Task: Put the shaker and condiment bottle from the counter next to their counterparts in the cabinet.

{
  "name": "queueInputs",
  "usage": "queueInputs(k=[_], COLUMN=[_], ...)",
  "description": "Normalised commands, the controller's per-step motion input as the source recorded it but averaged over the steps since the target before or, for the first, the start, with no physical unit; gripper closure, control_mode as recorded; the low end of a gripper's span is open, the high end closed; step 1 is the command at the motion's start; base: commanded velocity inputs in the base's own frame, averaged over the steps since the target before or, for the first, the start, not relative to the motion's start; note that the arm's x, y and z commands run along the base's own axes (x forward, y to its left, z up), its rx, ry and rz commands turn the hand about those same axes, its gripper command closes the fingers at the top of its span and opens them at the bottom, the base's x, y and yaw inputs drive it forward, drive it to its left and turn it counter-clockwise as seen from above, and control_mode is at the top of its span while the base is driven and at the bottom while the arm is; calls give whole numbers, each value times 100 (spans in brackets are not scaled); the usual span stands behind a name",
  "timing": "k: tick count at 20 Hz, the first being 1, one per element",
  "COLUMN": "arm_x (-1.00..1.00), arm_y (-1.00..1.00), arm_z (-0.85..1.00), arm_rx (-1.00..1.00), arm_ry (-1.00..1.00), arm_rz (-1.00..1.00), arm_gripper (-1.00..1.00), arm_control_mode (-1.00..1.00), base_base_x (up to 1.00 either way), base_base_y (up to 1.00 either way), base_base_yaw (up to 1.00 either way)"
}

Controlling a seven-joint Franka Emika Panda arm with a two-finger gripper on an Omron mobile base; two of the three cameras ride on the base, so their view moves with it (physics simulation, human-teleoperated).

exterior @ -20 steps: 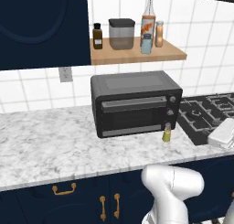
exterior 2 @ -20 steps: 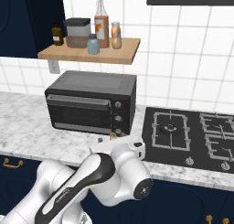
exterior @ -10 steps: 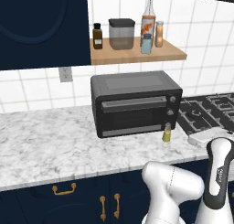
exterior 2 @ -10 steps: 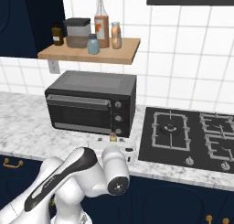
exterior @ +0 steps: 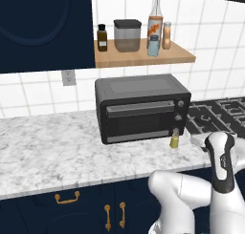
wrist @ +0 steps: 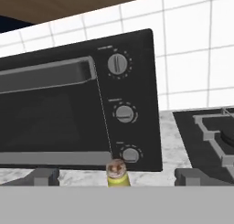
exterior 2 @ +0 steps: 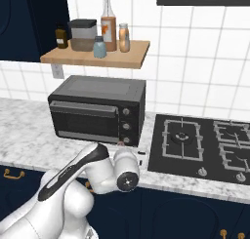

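Arm swings down toward the condiment bottle (wrist: 118,173) on the table (exterior: 57,152) — shaker (exterior: 166,35) already shelved, pincer state can't tell.

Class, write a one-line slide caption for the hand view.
Condiment bottle standing on the counter before the toaster oven's knobs.

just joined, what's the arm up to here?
Restocking the shelf. The tan shaker already stands there beside the tall orange-labelled bottle and the blue shaker. The yellow-green bottle is on the counter in front of the toaster oven; the hand camera faces it from close by.
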Motion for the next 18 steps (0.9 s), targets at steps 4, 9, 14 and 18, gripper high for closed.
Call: queueInputs(k=[4, 9, 14, 18], arm_x=[33, 20, 0, -3], arm_y=[1, 3, 14, 15], arm_z=[-18, 2, 37, 26], arm_rx=[0, -5, -7, -14], arm_ry=[30, 24, 3, 0], arm_rz=[-2, -6, -9, -11], arm_gripper=[-100, -100, -100, -100], arm_control_mode=[-100, -100, -100, -100], base_base_x=[0, 0, 0, 0], base_base_y=[0, 0, 0, 0], base_base_yaw=[0, 0, 0, 0])
